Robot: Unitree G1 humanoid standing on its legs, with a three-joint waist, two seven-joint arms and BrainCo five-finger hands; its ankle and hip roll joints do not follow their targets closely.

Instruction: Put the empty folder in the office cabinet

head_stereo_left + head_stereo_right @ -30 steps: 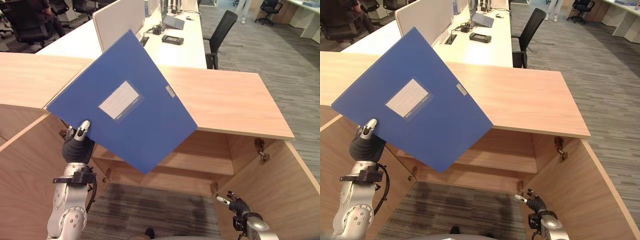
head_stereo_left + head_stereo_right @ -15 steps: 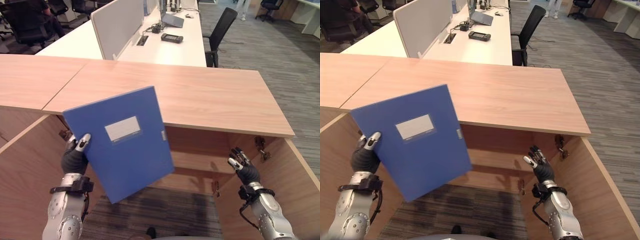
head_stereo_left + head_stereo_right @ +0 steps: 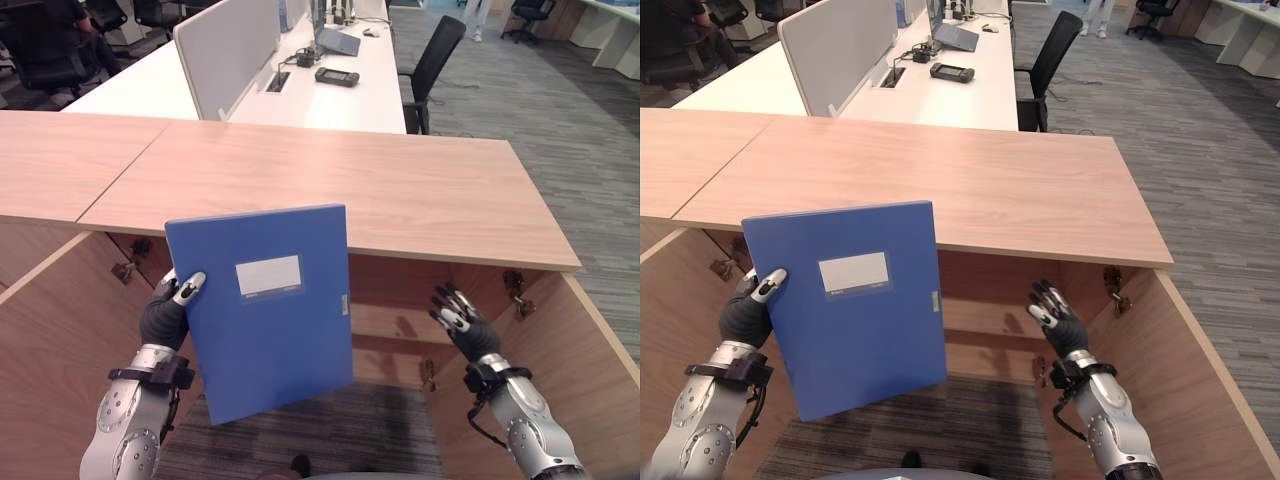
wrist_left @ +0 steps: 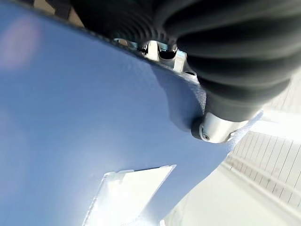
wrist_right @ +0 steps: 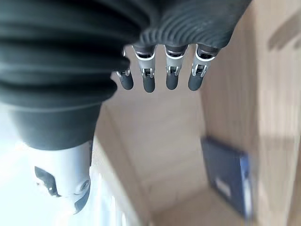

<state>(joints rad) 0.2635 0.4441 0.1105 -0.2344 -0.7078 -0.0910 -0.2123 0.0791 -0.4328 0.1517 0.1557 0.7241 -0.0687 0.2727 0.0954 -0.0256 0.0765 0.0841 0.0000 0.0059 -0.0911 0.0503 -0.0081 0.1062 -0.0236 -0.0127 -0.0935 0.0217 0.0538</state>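
Folder point(image 3: 262, 310), blue and flat with a pale label pocket on its face, stood nearly upright in the left eye view, its long axis close to vertical with a slight lean. The left hand point(image 3: 168, 312) pinched it at its left edge, thumb laid on the front face, the other fingers behind the cover. It hung in front of the open office cabinet point(image 3: 400, 320), its top edge reaching above the front lip of the wooden tabletop point(image 3: 330, 180), and the cabinet's shelf lay behind it. So the folder sat just to the right of the holding fingers, with the cabinet opening straight ahead of it.

In the right eye view the right hand point(image 3: 1054, 310) hovered with fingers spread and straight, holding nothing, well apart from the folder's right edge and in front of the cabinet's right side. The left hand was plainly the one placed to carry the folder in.

The left wrist view showed the blue cover from very close, the thumb point(image 4: 214, 128) pressed against it near the label pocket.

The right wrist view showed the straight fingers point(image 5: 171, 70) pointing into the wooden cabinet interior, and a blue folder point(image 5: 225, 181) beyond them, untouched by that hand.
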